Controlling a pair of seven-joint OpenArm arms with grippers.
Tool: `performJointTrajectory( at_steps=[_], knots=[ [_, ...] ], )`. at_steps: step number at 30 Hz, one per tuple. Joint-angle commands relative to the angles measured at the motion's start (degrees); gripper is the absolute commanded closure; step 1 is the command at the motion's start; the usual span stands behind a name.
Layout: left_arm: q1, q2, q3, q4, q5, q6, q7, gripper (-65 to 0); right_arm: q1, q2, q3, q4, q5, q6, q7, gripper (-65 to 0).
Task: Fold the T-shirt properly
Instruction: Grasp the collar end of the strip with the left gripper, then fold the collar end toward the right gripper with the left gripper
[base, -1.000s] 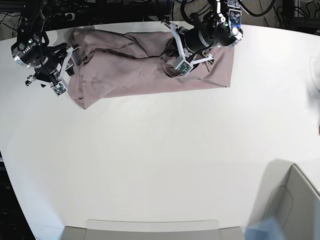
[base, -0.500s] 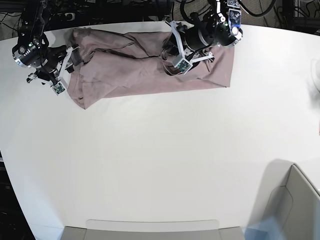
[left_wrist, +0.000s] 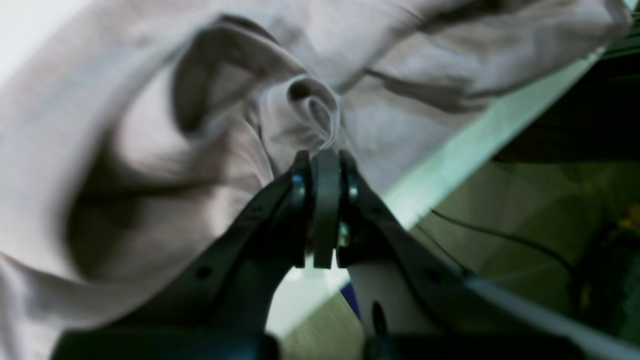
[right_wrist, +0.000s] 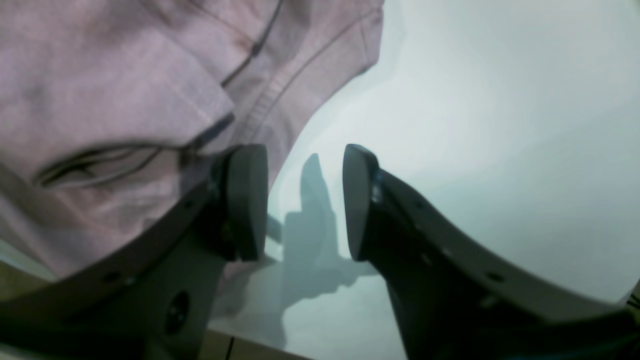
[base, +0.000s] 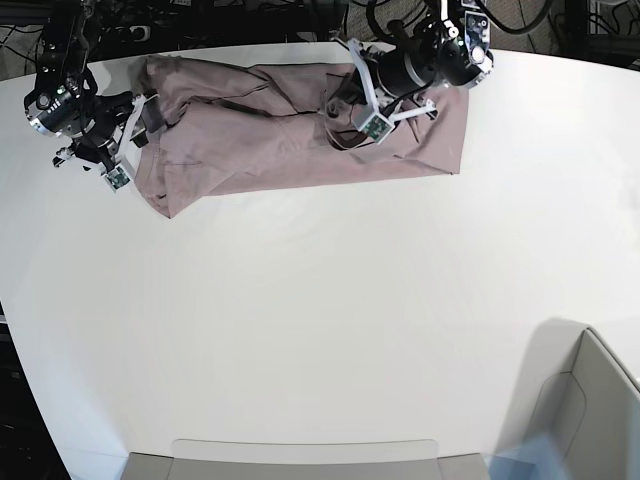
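The mauve-pink T-shirt (base: 250, 130) lies crumpled in a long band along the table's far edge. My left gripper (base: 347, 122) is over its right half. In the left wrist view this gripper (left_wrist: 325, 157) is shut and empty, above a raised fold of the T-shirt (left_wrist: 312, 107). My right gripper (base: 135, 135) is at the shirt's left end. In the right wrist view it (right_wrist: 302, 200) is open and empty, over the bare table. Its left finger (right_wrist: 245, 200) is right by the hem of the T-shirt (right_wrist: 100, 75).
The white table (base: 320, 320) stretches toward the front. A grey bin (base: 590, 400) stands at the front right and a grey tray edge (base: 300, 455) at the front. The table's far edge (left_wrist: 450, 165) runs just behind the left gripper, with cables beyond.
My left arm has shifted slightly to the right with nothing pinched. My right arm has hardly moved. The shirt's outline is nearly the same.
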Motion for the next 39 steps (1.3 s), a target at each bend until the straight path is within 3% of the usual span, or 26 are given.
performJointTrajectory(
  at_steps=[1, 10, 14, 17, 23, 28, 32, 34, 37, 39],
  knots=[
    [0.4, -0.1, 0.2, 1.0, -0.6, -0.1, -0.2, 0.0, 0.6, 0.9, 0.3, 0.8, 0.2, 0.5, 0.6, -24.9],
    [0.7, -1.4, -0.8, 1.0, -0.7, -0.1, -0.2, 0.0, 1.5, 0.8, 0.2, -0.8, 0.2, 0.5, 0.6, -24.9],
    [0.6, -1.2, -3.0, 1.0, -1.5, -0.1, -0.2, -10.6, 1.5, 0.7, 0.2, -0.8, 0.2, 0.5, 0.6, -24.9],
    [-0.8, -1.2, -3.5, 0.9, -7.9, -0.1, -0.1, -13.9, 1.5, 0.7, 0.2, -0.8, 0.2, 0.5, 0.6, -24.9],
    [-4.7, -1.9, -3.7, 0.9, -23.2, -0.1, 1.1, -10.8, 1.4, 0.7, 0.2, -0.8, 0.2, 0.5, 0.6, -24.9],
    [-4.9, -2.3, -7.4, 0.8, -24.0, -0.1, 1.1, -10.2, 1.4, 0.7, 0.2, -0.8, 0.1, 0.5, 0.6, -24.9],
    [-3.8, -2.8, -16.2, 0.9, -24.4, -0.1, 1.6, -10.0, 1.4, 0.8, 0.2, -0.8, 0.1, 0.5, 0.6, -24.9],
    [-2.6, -4.5, -19.4, 0.9, -24.6, -0.1, 1.3, -8.2, 1.4, 0.8, 0.2, -0.8, 0.1, 0.5, 0.6, -24.9],
    [-1.7, -7.7, -24.2, 0.9, -29.0, -0.1, 1.1, 0.0, 1.4, 0.7, 0.2, -0.8, 0.1, 0.5, 0.6, -24.9],
    [-1.3, -9.2, -26.8, 0.9, -32.8, -0.1, 1.1, 0.0, 1.4, 0.7, 0.2, -0.8, 0.1, 0.5, 0.6, -24.9]
  ],
)
